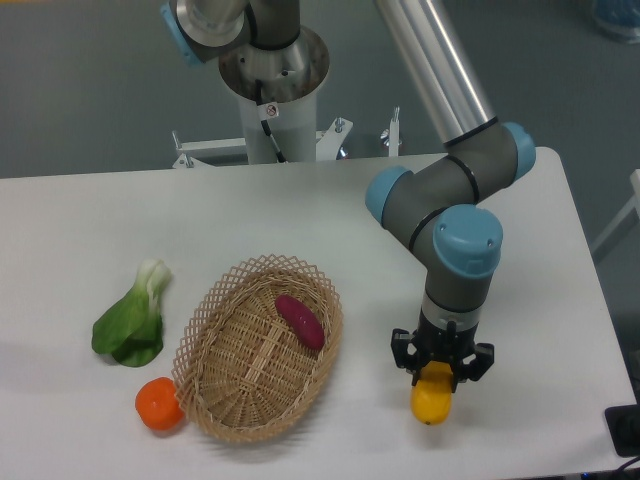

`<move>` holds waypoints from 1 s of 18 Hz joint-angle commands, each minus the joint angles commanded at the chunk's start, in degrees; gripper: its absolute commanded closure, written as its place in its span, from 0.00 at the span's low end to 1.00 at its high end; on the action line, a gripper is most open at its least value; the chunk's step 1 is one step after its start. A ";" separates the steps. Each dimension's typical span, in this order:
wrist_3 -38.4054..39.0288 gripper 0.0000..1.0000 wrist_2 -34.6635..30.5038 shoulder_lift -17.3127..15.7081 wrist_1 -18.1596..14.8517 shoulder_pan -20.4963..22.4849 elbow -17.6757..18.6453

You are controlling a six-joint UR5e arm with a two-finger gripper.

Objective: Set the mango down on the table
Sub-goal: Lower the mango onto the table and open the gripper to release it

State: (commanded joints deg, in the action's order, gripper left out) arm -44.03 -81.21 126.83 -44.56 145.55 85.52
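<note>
The mango [431,400] is bright yellow and oblong. It sits at the front right of the white table [80,230], right of the basket. My gripper [439,372] points straight down over it, with its black fingers on either side of the mango's upper end. The fingers appear closed against the fruit. The mango's lower end seems to be at or just above the tabletop; I cannot tell whether it touches. The upper part of the mango is hidden between the fingers.
An oval wicker basket [215,400] stands left of the mango with a purple sweet potato [300,320] inside. An orange fruit [159,404] lies at the basket's left front. A green bok choy [133,318] lies further left. The table's right edge is close.
</note>
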 joint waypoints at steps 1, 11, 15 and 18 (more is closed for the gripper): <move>0.09 0.65 0.00 0.00 0.00 -0.35 0.00; -0.17 0.16 -0.09 -0.17 0.18 -0.62 0.70; -0.09 0.00 -0.09 -0.17 0.18 -0.61 0.00; -0.17 0.00 -0.09 -0.44 0.09 -0.53 0.00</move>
State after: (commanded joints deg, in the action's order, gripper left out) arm -44.21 -81.30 126.39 -44.47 145.02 85.52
